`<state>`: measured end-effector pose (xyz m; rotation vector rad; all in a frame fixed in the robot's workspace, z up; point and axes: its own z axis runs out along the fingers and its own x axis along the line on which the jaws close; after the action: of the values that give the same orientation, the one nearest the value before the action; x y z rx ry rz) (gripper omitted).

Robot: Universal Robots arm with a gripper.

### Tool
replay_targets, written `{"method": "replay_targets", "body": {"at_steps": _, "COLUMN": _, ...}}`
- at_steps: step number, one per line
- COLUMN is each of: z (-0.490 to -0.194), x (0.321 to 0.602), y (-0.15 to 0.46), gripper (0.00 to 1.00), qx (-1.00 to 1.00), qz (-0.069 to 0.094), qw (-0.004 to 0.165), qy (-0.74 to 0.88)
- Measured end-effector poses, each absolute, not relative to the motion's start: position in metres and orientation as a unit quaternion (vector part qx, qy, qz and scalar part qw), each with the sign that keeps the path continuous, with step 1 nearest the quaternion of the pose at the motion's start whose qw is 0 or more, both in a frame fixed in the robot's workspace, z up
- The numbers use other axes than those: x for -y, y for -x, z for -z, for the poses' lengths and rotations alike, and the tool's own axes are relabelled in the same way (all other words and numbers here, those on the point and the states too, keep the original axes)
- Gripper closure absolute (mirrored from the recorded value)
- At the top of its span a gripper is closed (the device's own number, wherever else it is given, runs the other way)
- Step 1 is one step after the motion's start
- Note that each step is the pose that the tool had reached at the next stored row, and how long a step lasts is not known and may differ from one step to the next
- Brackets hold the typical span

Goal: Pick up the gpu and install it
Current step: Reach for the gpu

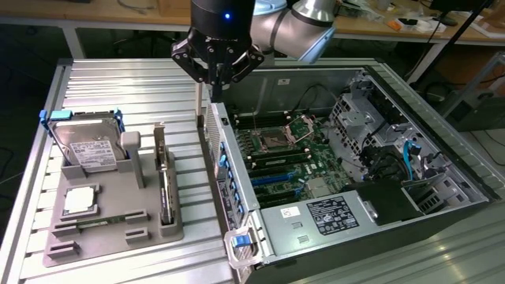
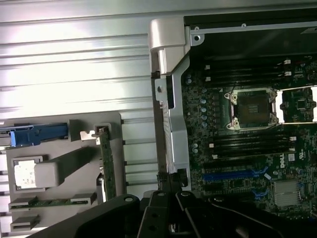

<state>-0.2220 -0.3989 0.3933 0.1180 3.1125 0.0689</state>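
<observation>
Evidently clenched on nothing, the gripper (image 1: pixel 216 87) hangs over the far end of the computer case's (image 1: pixel 236 171) rear wall. To the exterior view's left, the gpu (image 1: pixel 164 186) stands in the grey holder (image 1: pixel 110 234), well apart from the gripper. It stands edge-on, so its fan face is hidden.

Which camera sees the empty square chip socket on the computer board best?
The wrist view: the socket sits close and face-on, with its metal frame plain to see. The exterior view shows the same socket farther off and at a slant.
</observation>
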Motion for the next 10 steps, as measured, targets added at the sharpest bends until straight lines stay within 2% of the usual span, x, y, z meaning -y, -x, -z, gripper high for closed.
{"method": "replay_targets", "body": {"at_steps": 10, "z": -0.393, "x": 0.399, "y": 0.235, "gripper": 0.89, "qx": -0.999, "qz": -0.022, "qw": 0.013, "qy": -0.038}}
